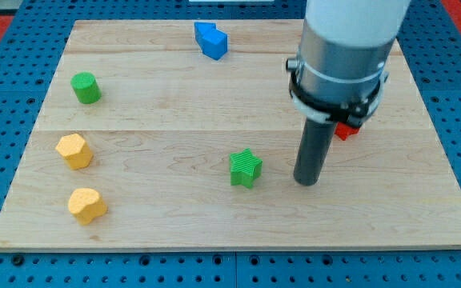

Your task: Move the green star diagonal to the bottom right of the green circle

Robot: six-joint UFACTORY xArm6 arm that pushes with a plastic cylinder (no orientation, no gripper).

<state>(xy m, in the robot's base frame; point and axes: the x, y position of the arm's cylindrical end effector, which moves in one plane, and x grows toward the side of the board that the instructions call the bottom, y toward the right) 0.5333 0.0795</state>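
At the view's far left, resting on the wooden tabletop: green circle toward the upper left, with two yellow blocks below it, one at mid-height and another nearer the view's bottom, shapes hard to make out. Near the view's top, left of centre, two blue blocks touching, a triangle and a cube-like one. Just below centre, the green star, well apart from the green circle and lower and to its right. Just beside the star on the view's right, not touching, my tip, planted on the board. Above it, rod upright, widening into a pale cylindrical arm body with a dark collar, descending from the view's top. No fingers on this rod, so nothing held or clamped. Behind the collar, a sliver of a red block, mostly hidden, shape impossible to tell.
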